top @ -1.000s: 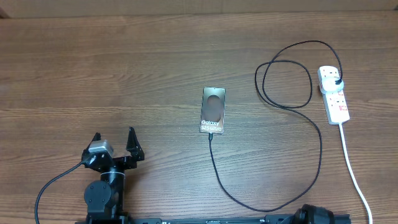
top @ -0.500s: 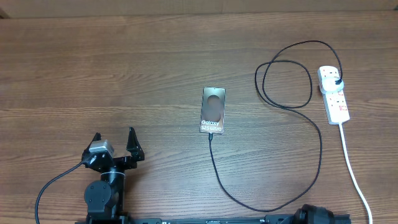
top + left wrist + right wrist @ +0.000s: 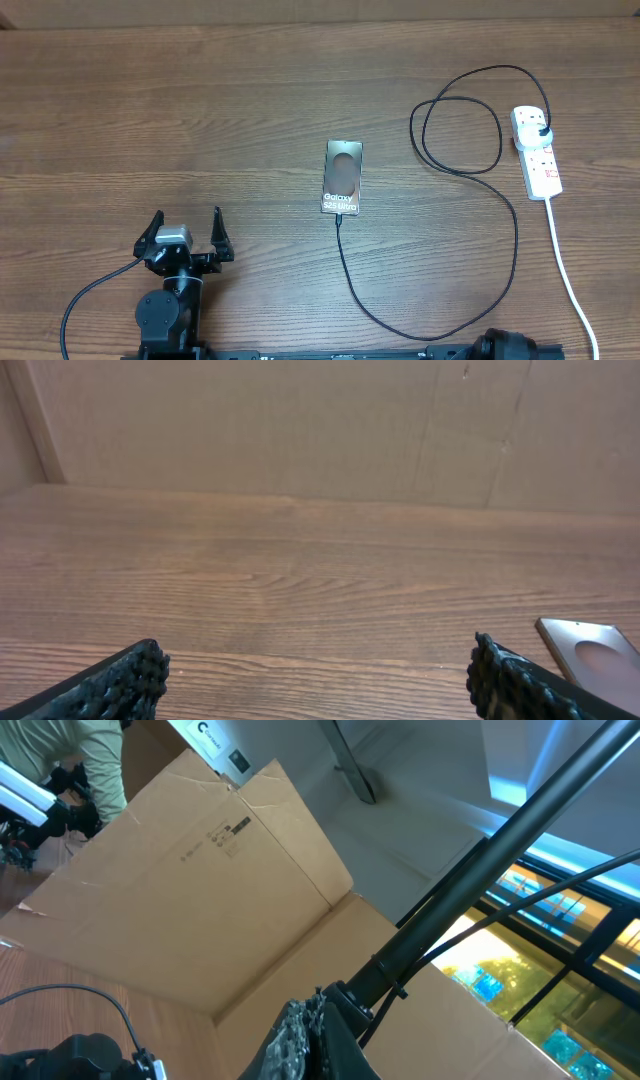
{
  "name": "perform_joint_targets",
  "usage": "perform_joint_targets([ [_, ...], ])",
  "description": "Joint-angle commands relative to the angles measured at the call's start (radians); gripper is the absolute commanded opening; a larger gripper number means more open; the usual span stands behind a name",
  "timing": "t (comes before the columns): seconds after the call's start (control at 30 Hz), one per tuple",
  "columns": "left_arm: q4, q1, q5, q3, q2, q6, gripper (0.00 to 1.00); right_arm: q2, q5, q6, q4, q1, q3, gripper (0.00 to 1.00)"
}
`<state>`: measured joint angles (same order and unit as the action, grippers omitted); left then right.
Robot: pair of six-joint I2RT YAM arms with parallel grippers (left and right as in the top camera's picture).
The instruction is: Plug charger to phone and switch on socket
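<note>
Left gripper [image 3: 187, 216] hovering wide open, holding nothing. Phone [image 3: 342, 177] lying mid table [image 3: 200, 100], ahead and rightward. Charger [image 3: 338, 225] tip touching phone's near edge (looking seated). Socket [image 3: 536, 152] lying far right, long axis pointing away from robot, right arm sitting nearer. Right gripper [image 3: 300, 1035] shut.

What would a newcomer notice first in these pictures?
A flat dark rectangular phone with white "Galaxy" lettering lies at the centre. A long thin black cable loops from its near edge to the white elongated power strip at far right. The left hand stands open at near left.
</note>
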<state>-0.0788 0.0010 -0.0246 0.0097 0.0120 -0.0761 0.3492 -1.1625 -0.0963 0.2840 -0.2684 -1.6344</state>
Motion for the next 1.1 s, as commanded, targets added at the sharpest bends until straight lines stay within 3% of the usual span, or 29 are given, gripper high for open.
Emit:
perform_joint_targets([
  [0.0,0.002,0.005,0.018,-0.005,-0.007,0.025,0.99,-0.019,0.004,0.001,0.010,-0.001,0.006,0.04],
  [0.2,0.002,0.005,0.018,-0.005,-0.007,0.025,1.00,-0.066,-0.010,0.007,0.006,0.027,0.053,0.04],
  [0.37,0.002,0.005,0.018,-0.005,-0.007,0.025,1.00,-0.164,0.026,0.159,0.004,0.109,0.159,0.04],
  [0.57,0.002,0.005,0.018,-0.005,-0.008,0.025,1.00,-0.270,0.160,0.161,-0.008,0.153,0.222,0.04],
  [1.07,0.002,0.067,0.018,-0.005,-0.009,0.025,1.00,-0.344,0.175,0.162,-0.003,0.214,0.232,0.04],
])
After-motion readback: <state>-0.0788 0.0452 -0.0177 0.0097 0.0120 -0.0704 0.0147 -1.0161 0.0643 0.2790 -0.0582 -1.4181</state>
